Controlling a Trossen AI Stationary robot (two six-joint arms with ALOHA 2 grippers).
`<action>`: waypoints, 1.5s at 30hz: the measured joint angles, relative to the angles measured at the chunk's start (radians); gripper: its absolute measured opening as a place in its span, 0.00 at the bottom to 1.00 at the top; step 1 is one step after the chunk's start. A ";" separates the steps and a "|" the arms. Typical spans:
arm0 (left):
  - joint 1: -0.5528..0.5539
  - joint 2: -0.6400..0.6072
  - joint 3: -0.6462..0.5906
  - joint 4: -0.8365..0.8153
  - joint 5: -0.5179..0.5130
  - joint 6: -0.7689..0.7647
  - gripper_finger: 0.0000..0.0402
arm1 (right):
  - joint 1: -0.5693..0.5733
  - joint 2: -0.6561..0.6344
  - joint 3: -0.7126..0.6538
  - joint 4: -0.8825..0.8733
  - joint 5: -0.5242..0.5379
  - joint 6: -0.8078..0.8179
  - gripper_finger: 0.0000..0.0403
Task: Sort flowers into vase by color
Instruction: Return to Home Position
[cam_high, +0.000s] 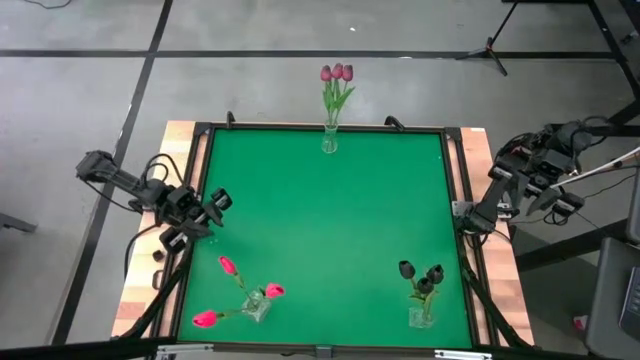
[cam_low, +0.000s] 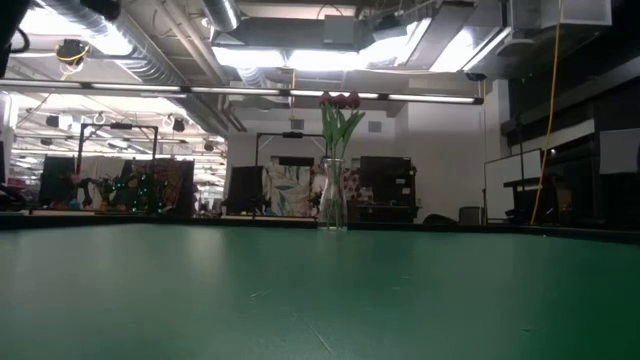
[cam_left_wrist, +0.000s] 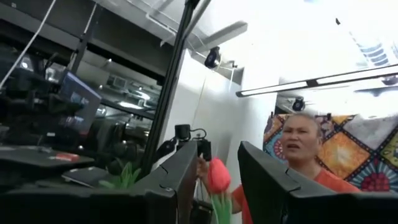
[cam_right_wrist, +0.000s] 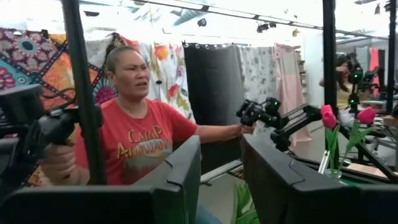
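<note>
Left pincer (cam_left_wrist: 216, 149) and right pincer (cam_right_wrist: 221, 140), fingers parted, flank the green table (cam_high: 320, 220).

- your high camera looks straight down on the whole green square table (cam_high: 320, 230).
- your low camera sits at tabletop level, facing the clear glass vase of mauve tulips (cam_low: 333, 195) that the high view also shows.
- both wrist cameras face the room, sharing the person in an orange-red t-shirt (cam_right_wrist: 134, 146).

Pink tulip (cam_left_wrist: 217, 176) stem cut off below, black tulips (cam_high: 421, 279) tiny, perhaps three
</note>
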 joint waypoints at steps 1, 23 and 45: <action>0.000 -0.010 -0.019 0.010 0.000 -0.006 0.29 | -0.002 0.000 0.000 0.002 -0.009 0.000 0.29; 0.000 -0.036 -0.068 -0.162 -0.523 -0.020 0.29 | -0.001 -0.002 -0.442 0.386 -0.033 0.026 0.29; 0.000 -0.124 -0.068 -0.343 -0.592 -0.086 0.29 | -0.002 -0.003 -0.736 0.711 -0.013 0.080 0.29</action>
